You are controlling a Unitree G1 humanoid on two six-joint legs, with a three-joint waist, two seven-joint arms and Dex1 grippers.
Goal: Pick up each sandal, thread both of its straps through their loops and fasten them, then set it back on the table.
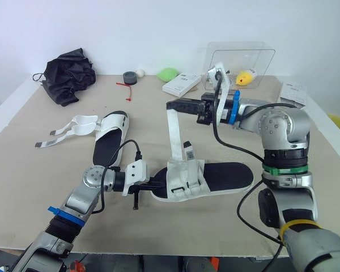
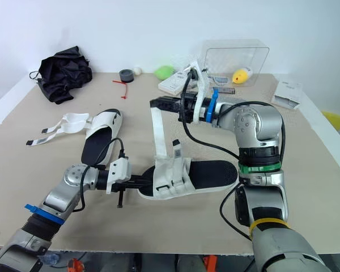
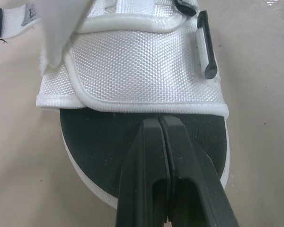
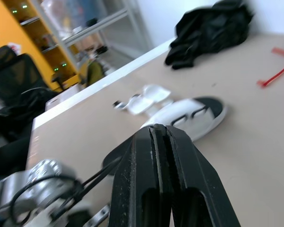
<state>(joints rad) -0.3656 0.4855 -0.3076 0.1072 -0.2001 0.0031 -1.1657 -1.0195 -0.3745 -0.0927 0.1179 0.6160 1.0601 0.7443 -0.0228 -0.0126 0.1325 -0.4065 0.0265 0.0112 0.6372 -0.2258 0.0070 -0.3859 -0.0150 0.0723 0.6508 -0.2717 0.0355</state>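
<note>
**A:** Where did the sandals lie?

**B:** The loose sandal point(image 1: 109, 139) lay toward the tabletop's point(image 1: 34, 170) left edge, straps splayed. The near sandal point(image 1: 221, 177) lay by the front edge, long axis along that edge, toe to the left.

**A:** The arms?

**B:** The left gripper point(image 1: 154, 185) was at the toe, fingers closed together, tips on the black footbed just short of the white upper. I judged it was pinning the sandal down. One strap point(image 1: 173, 136) rose almost straight up from the upper to the right gripper point(image 1: 171, 105), whose fingers were clamped on its free end.

**A:** What did the next move turn on?

**B:** The strap's end was high above its loop point(image 3: 207, 52), which lay low on the upper. My guess: the right arm, already holding the strap, had to bring it down there.
</note>
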